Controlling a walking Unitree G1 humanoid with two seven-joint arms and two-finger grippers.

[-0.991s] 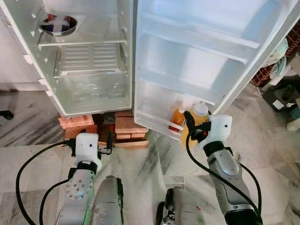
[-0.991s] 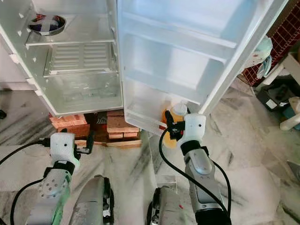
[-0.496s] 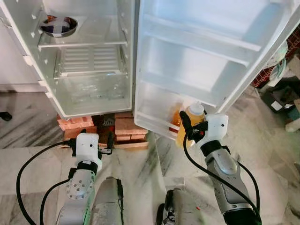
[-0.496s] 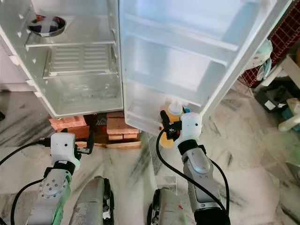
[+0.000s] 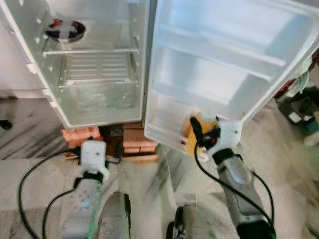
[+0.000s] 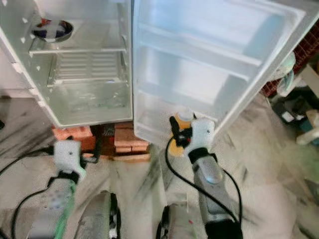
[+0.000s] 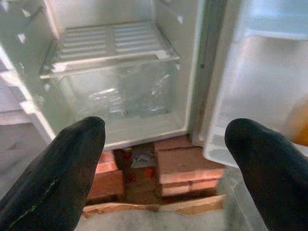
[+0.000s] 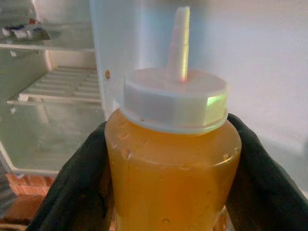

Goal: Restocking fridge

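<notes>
Clamped around the translucent amber squeeze bottle with its white nozzle cap [image 8: 173, 144], upright at the white fridge door's lowest rack [image 5: 167, 137] for shelving, the right gripper [image 5: 199, 138] works while the left gripper [image 7: 163, 159] idles, fingers apart.

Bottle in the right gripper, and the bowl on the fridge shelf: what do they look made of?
The bottle looks like translucent plastic: amber liquid glows through the wall, under an opaque white nozzle cap. The right gripper clamps it at both sides. The bowl is probably polished metal, given its dark mirror-like sheen; blur leaves that uncertain.
</notes>
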